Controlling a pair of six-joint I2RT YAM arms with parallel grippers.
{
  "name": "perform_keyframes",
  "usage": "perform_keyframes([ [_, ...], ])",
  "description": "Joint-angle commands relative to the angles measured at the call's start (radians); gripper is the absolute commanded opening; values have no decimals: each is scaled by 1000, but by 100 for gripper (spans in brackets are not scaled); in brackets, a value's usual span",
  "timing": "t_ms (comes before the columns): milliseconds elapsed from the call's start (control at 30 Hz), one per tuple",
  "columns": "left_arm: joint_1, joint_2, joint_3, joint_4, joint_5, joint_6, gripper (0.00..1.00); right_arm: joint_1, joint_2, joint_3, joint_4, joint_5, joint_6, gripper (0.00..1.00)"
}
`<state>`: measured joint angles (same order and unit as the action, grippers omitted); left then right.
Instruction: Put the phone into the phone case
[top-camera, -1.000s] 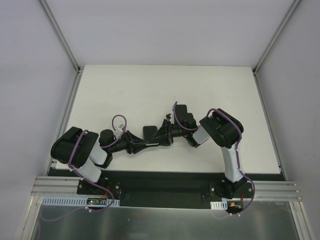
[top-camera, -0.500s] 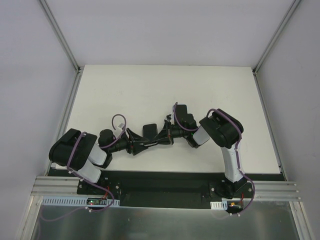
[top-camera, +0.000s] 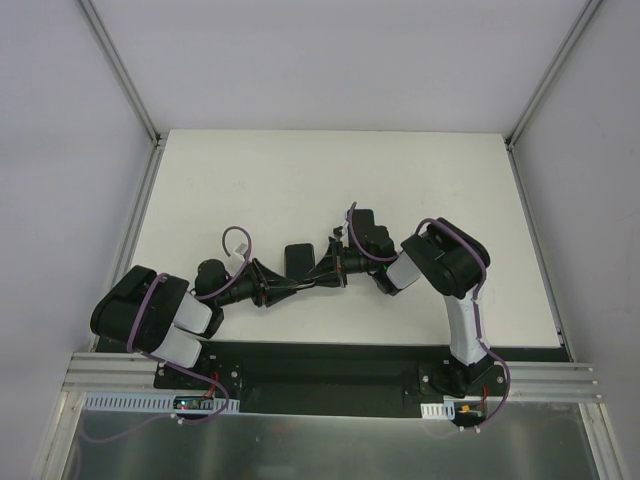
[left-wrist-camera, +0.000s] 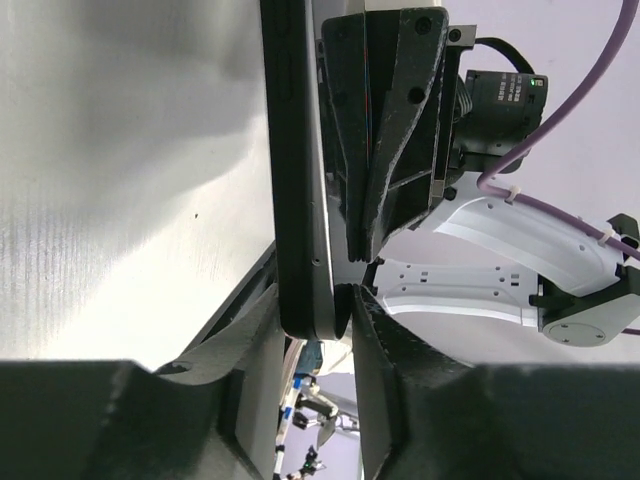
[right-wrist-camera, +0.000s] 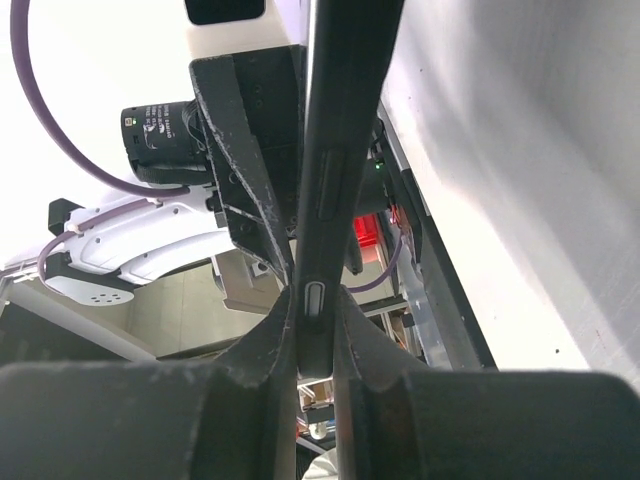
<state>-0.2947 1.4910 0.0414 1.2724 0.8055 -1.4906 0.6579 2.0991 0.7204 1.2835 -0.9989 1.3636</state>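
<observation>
The left gripper (left-wrist-camera: 312, 300) and right gripper (right-wrist-camera: 313, 300) both pinch the thin dark rectangular phone (left-wrist-camera: 292, 150) at mid-frame. The fitting seems underway; next, its edges need pressing into the case.

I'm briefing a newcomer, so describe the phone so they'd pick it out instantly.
Start at the white table and find its middle, where the two arms meet. The phone is the thin black slab pinched by the left gripper and the right gripper. Unlike the chunky grippers, it is flat, with a side button on its edge.
</observation>
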Motion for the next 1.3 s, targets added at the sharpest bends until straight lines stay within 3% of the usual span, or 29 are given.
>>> perform_keyframes([
  [0, -14, -5, -14, 357, 15, 24, 18, 17, -51, 5, 251, 23, -1, 5],
  [200, -15, -8, -12, 349, 15, 16, 0, 22, -34, 4, 249, 25, -1, 27],
  [233, -14, -8, -12, 346, 15, 19, 0, 22, -36, 5, 250, 25, -1, 34],
  [367, -14, -5, -11, 344, 17, 18, 0, 26, -40, 5, 250, 22, -1, 43],
  [433, -15, -12, -6, 340, 21, 21, 11, 26, -44, 7, 249, 20, 0, 43],
  [467, -14, -15, -6, 332, 21, 20, 31, 25, -42, 8, 249, 20, 2, 42],
  [500, -14, -23, 0, 323, 21, 23, 37, 25, -42, 8, 250, 20, 5, 42],
  [600, -14, -40, 2, 274, 24, 46, 48, 28, -42, 13, 251, 20, 8, 44],
  [667, -14, -51, 3, 228, 21, 64, 49, 26, -40, 13, 249, 23, 9, 48],
  [733, -14, -74, 5, 196, 21, 79, 47, 28, -39, 13, 251, 25, 8, 46],
  [933, -14, -159, 26, 56, 15, 142, 12, 29, -40, 14, 251, 25, 8, 24],
  [1033, -14, -216, 38, -43, 4, 179, 4, 31, -44, 17, 249, 25, 8, 14],
  [1200, -14, -327, 69, -235, -11, 245, 4, 36, -45, 25, 251, 23, 14, 7],
  [1267, -14, -378, 78, -289, -23, 257, 12, 34, -44, 28, 251, 23, 14, 6],
])
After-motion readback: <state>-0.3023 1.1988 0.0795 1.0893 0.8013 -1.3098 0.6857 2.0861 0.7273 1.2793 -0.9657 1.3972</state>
